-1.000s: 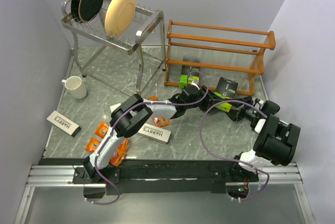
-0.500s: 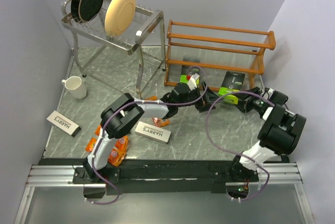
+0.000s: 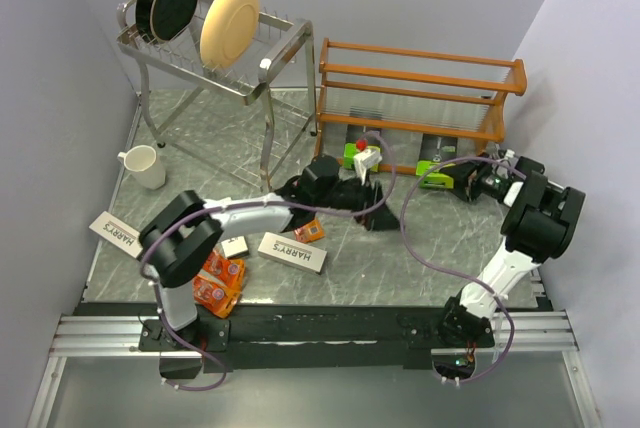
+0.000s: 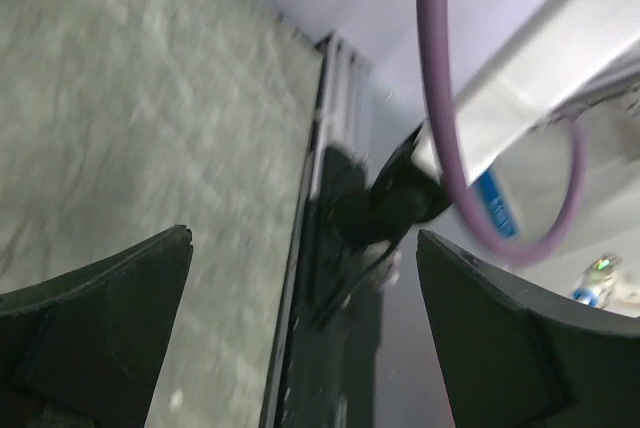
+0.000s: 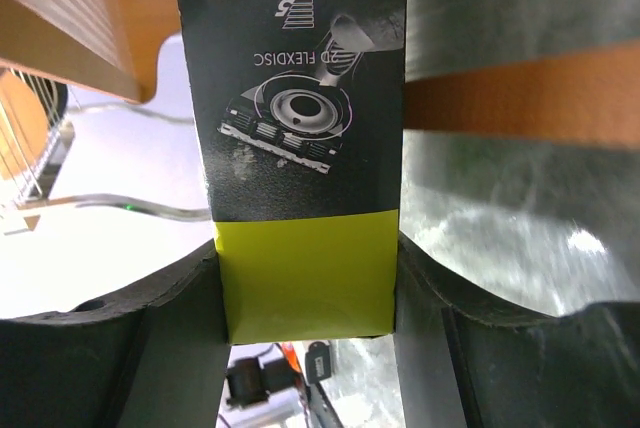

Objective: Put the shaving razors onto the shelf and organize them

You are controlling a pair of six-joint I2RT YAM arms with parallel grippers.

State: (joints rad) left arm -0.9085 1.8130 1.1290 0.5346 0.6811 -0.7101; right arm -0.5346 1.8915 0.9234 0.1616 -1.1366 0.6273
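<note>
While the right gripper [image 5: 305,293] clamps the lime end of a black-and-lime razor pack [image 5: 300,98] at the lowest tier of the wooden shelf [image 3: 420,53], the left gripper [image 4: 305,248] hangs wide open and empty over the tabletop [image 3: 420,248]. A second lime pack [image 3: 352,155] sits near the shelf's left end. A HARRY'S box [image 3: 293,252] and orange packs [image 3: 215,283] lie on the tabletop, well apart from the shelf.

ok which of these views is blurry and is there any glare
Left wrist: motion-blurred, the marble table and purple cable smeared. Right wrist: sharp on the black-and-lime pack, print legible, with a glare patch on the marble lower right. Top external: crisp except for the motion-blurred left arm and gripper, evenly lit, soft shadows only.
</note>
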